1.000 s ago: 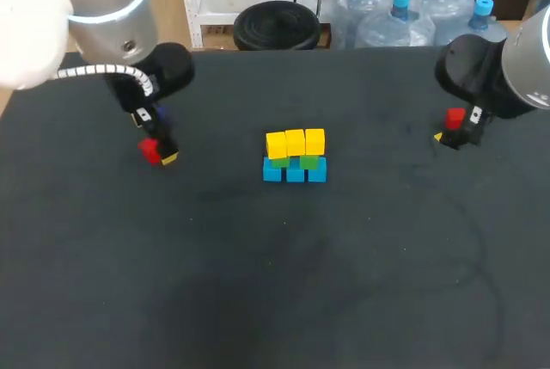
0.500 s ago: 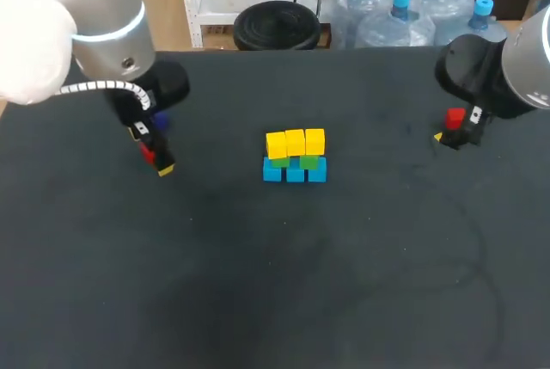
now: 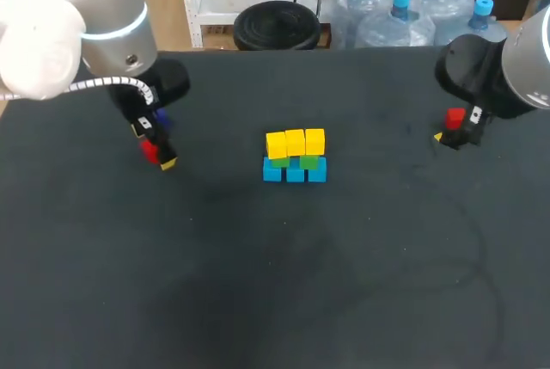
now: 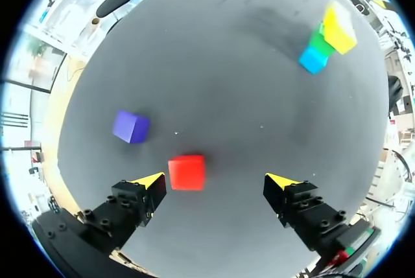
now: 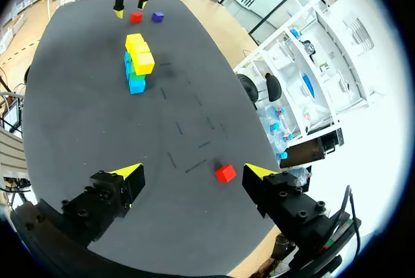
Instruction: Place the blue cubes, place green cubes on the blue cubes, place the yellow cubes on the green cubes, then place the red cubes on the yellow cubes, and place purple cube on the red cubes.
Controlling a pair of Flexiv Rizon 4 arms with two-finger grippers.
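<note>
The table carries a stack at its middle, three layers high: blue cubes at the bottom, green cubes on them, and yellow cubes on top. I judge three steps done, with the red layer and the purple cap left.

The left gripper, well left of the stack, hangs with its fingers apart around a red cube, which lies close to one finger and is not clamped. The right gripper, well right of the stack, is likewise spread, with the other red cube on the table well below and beyond its raised fingers. The purple cube sits just beside the left gripper's red cube.
</note>
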